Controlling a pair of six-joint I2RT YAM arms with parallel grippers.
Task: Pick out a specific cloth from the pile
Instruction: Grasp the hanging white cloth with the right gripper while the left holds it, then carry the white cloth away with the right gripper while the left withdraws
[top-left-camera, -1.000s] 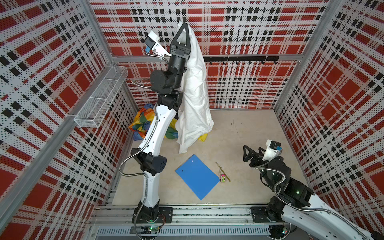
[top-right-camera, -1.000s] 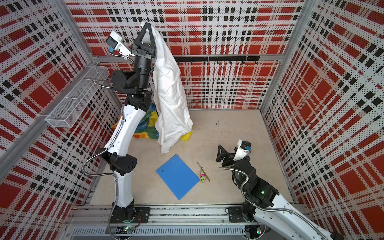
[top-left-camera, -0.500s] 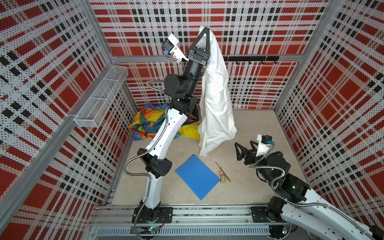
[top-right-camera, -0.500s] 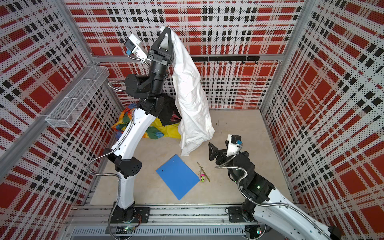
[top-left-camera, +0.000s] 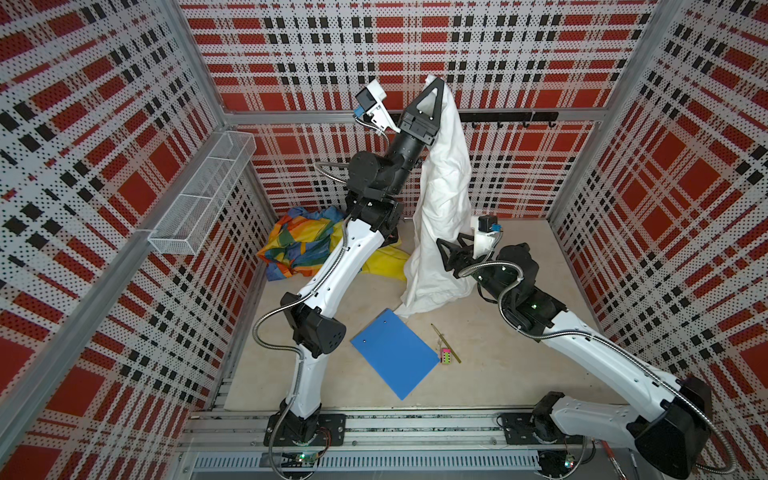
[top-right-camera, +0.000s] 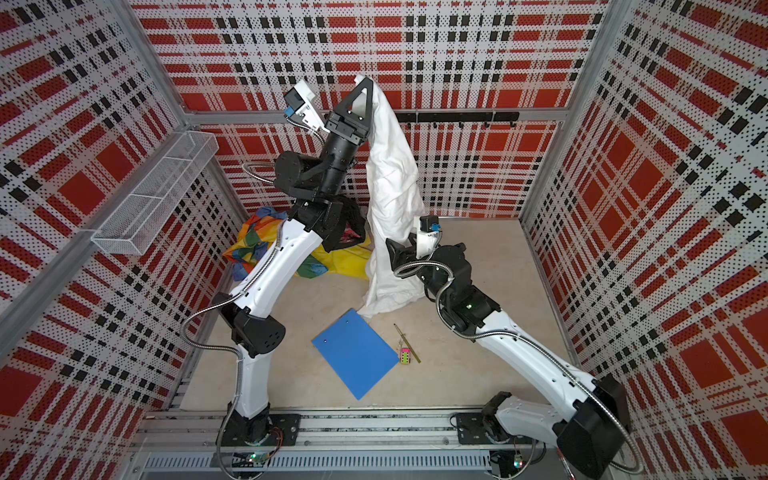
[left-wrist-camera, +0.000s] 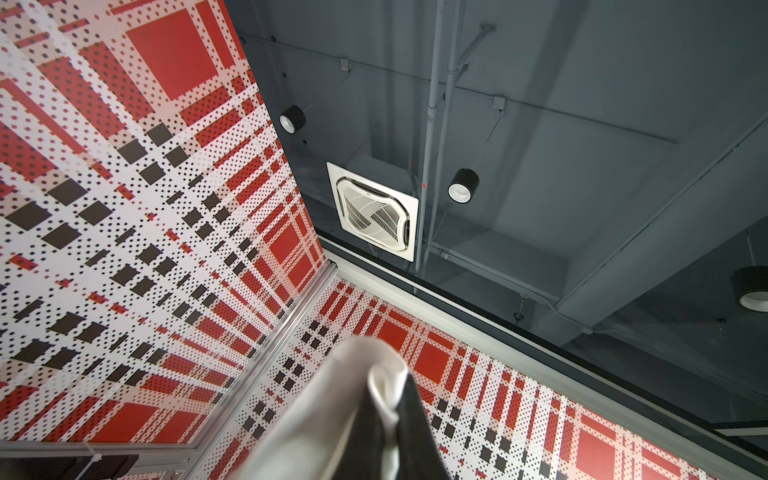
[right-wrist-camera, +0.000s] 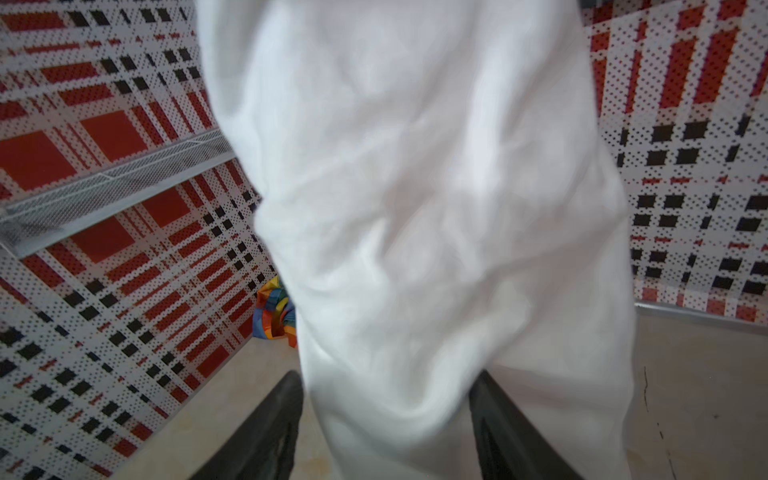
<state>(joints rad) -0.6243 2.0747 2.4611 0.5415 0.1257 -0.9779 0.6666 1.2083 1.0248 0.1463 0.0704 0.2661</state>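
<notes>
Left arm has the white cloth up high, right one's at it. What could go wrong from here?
1. The left gripper pinches only a corner of the cloth; a pull by the right gripper, whose jaws straddle it, might slip it free.
2. Its hem lies by the clipboard and could drag it.

Left hand (top-left-camera: 435, 85) raised high, pinched closed; right hand (top-left-camera: 444, 254) low, fingers apart.

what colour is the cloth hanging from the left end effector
Plain white, no pattern. The cloth shows best in the right wrist view.
</notes>
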